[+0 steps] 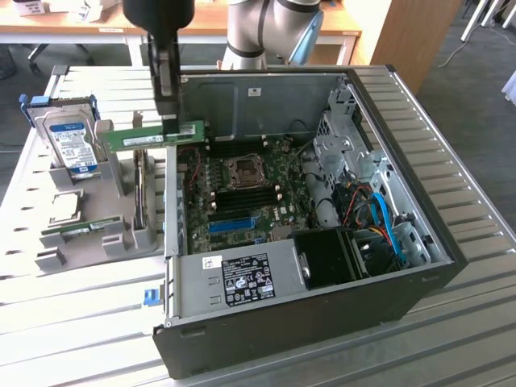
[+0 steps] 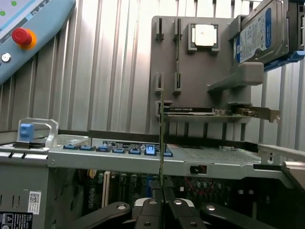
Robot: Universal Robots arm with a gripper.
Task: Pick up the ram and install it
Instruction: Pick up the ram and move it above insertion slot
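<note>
The ram point(image 1: 153, 139) is a narrow green stick with a pale label. It hangs level in the air over the left wall of the open computer case point(image 1: 172, 242), as seen in the exterior view. My gripper point(image 1: 170, 122) comes down from above and is shut on the stick's top edge near its middle. In the wrist view the ram point(image 2: 161, 138) shows edge-on as a thin line rising from between the shut fingers of the gripper point(image 2: 162, 193). The motherboard point(image 1: 242, 189) with its long dark memory slots lies inside the case, below and to the exterior view's right of the stick.
A grey parts holder point(image 1: 97, 218) left of the case carries a blue-labelled hard drive point(image 1: 71, 145), a square silver processor point(image 1: 64, 205), another green board point(image 1: 76, 231) and an upright card point(image 1: 143, 193). A pendant with a red button point(image 2: 22, 36) lies on the slatted table point(image 1: 81, 306).
</note>
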